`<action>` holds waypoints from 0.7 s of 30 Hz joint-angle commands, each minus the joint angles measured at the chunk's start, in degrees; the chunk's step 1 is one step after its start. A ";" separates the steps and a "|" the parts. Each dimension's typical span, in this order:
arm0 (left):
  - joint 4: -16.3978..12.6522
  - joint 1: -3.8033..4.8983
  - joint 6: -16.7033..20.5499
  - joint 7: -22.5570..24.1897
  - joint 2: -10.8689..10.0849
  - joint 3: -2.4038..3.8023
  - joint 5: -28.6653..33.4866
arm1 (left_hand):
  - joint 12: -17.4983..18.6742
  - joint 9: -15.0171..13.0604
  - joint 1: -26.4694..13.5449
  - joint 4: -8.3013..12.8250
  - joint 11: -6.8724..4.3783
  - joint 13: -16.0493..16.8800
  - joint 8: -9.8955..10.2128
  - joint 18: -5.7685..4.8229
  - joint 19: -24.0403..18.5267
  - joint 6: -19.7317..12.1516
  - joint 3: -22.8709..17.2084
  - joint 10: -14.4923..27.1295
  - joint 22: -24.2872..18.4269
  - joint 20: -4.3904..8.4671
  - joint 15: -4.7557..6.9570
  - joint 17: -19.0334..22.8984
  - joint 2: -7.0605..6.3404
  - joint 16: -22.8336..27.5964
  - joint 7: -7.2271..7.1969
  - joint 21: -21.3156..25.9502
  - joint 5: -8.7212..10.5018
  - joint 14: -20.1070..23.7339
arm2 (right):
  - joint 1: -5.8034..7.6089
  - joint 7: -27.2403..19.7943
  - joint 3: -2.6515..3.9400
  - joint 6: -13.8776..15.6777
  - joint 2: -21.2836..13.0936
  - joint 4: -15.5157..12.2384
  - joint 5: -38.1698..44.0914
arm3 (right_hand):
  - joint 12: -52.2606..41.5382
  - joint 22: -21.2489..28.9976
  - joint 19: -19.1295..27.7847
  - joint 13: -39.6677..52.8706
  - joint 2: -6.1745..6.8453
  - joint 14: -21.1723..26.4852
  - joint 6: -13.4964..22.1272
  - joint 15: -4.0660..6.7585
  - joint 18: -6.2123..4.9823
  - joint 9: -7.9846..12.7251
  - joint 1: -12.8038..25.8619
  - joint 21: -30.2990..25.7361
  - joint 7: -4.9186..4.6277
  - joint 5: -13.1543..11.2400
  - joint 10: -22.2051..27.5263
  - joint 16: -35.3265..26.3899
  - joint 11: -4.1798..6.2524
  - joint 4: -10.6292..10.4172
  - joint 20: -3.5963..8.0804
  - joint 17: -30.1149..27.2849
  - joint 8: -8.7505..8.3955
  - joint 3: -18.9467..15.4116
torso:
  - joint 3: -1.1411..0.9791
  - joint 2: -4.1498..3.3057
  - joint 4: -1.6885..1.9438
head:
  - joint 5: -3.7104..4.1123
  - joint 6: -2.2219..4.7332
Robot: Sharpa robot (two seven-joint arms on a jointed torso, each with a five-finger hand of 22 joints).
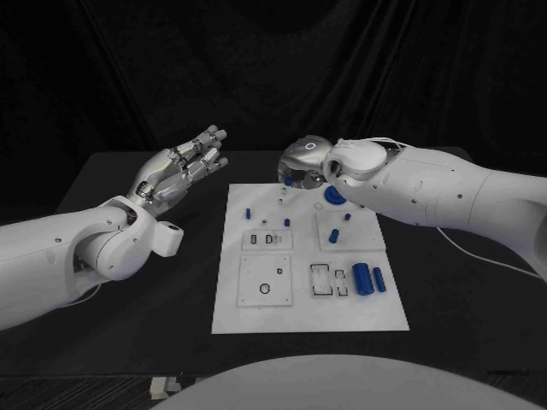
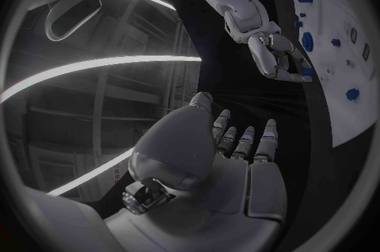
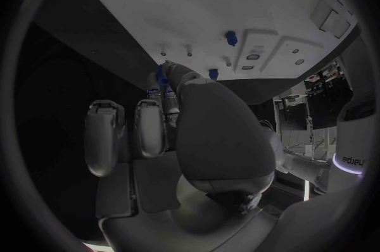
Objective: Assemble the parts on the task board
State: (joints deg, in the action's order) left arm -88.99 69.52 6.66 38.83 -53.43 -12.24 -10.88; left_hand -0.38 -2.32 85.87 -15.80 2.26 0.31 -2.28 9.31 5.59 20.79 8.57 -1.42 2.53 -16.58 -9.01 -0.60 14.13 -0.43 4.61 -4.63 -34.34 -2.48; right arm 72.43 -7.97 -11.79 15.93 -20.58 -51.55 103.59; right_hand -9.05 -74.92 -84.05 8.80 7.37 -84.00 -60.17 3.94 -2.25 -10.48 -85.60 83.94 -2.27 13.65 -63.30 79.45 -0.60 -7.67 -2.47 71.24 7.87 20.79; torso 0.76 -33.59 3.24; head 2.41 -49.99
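Over the far edge of the task board [image 1: 310, 318], the right robot hand [image 1: 301, 173] pinches a small blue part [image 3: 161, 78].
Left robot hand [image 1: 181, 169] hovers over the dark desk [image 1: 138, 171] beside the board, fingers spread and straight, holding nothing. On the white board, a blue gear [image 1: 334, 196] sits near the right robot hand, two blue cylinders [image 1: 370, 279] lie side by side toward the near right, and small blue pegs [image 1: 334, 236] stand around the middle.
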 commanded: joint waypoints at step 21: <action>0.05 -0.06 -1.07 3.02 0.51 0.06 0.00 | -0.01 -0.12 0.76 0.00 0.37 0.09 -0.32 0.82 0.55 0.69 -0.43 -0.11 0.11 -0.15 -0.58 -0.07 0.11 -0.27 0.06 -0.44 -0.27 -0.15 | -1.30 0.36 0.04 -4.43 4.60 7.49 -2.14 | 1.84 -7.09 0.38 -0.75 0.35 -1.28 2.10 -0.10 -0.24 -0.25 1.17 -0.16 0.38 -0.54 0.86 -0.66 -0.81 -0.52 -0.01 -1.21 -1.39 0.51 | -0.02 -0.10 -0.04 | 0.23 -0.01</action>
State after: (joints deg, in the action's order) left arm -88.85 69.52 6.38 38.84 -53.05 -12.24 -10.89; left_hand -0.38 -2.37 86.09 -15.80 2.26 0.30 -2.28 9.31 5.80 21.22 8.58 -1.42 2.56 -16.79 -9.22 -0.59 14.35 -0.42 4.62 -4.84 -34.33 -2.69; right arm 71.30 -8.09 -11.78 12.86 -16.12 -44.28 101.79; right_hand -7.46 -74.91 -84.05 8.12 7.76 -84.00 -58.50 3.94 -2.24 -10.66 -84.92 83.94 -1.85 13.43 -62.74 79.18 -1.15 -8.00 -2.47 70.10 6.87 21.11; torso 0.73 -33.68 3.21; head 2.60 -49.99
